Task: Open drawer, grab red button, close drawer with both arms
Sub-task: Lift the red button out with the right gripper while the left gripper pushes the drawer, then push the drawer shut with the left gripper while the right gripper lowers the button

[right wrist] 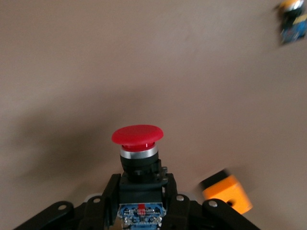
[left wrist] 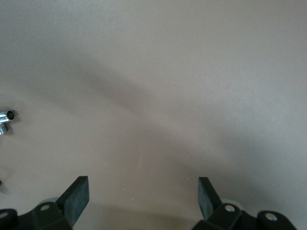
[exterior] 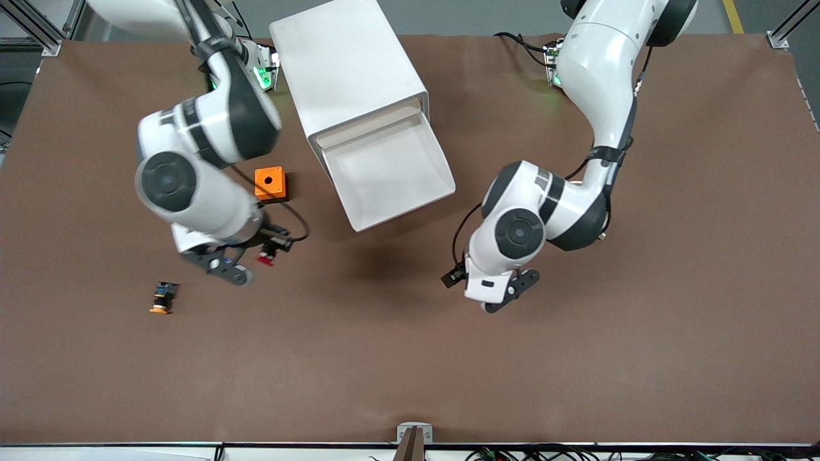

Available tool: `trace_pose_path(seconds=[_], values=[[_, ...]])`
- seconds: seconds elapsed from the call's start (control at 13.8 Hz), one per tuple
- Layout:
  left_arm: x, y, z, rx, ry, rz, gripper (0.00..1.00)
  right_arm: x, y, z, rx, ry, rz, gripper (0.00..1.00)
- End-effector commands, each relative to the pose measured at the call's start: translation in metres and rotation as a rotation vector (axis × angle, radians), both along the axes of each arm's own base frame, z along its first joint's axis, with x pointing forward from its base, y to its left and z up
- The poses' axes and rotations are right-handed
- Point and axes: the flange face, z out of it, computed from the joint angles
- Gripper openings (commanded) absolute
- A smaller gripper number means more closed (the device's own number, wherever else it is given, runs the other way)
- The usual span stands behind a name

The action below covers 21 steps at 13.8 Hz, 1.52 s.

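Observation:
The white cabinet [exterior: 349, 64] stands at the robots' edge of the table. Its top drawer [exterior: 419, 150] is pulled out toward the front camera and looks empty. My right gripper [exterior: 274, 244] is shut on the red-capped button [exterior: 265, 258], in the air over the table between the orange box and the front edge. In the right wrist view the button [right wrist: 137, 135] stands between my fingers [right wrist: 108, 194], cap outward and blue end inward. My left gripper [exterior: 507, 296] is open and empty above bare table, nearer the front camera than the drawer; its fingers [left wrist: 76, 196] stand wide apart.
A small orange box with a hole [exterior: 269, 184] sits beside the cabinet toward the right arm's end; it also shows in the right wrist view [right wrist: 225, 194]. An orange-capped button [exterior: 163, 298] lies nearer the front camera, toward the right arm's end, and shows in the right wrist view [right wrist: 292, 21].

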Motion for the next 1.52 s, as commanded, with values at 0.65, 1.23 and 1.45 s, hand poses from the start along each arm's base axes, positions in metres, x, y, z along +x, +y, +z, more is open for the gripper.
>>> trace_pose_path(seconds=[0.65,1.23,1.45], values=[[-0.076,-0.093,-0.015,0.043,-0.043,-0.125,1.00,0.037,-0.187,-0.154,0.000,-0.078,0.201,0.00],[-0.120,-0.132,-0.023,0.049,-0.020,-0.144,1.00,0.042,-0.245,-0.224,0.004,-0.110,0.269,0.00],[-0.137,-0.144,-0.020,0.047,-0.011,-0.158,1.00,0.041,-0.246,-0.235,0.009,-0.108,0.262,0.00]])
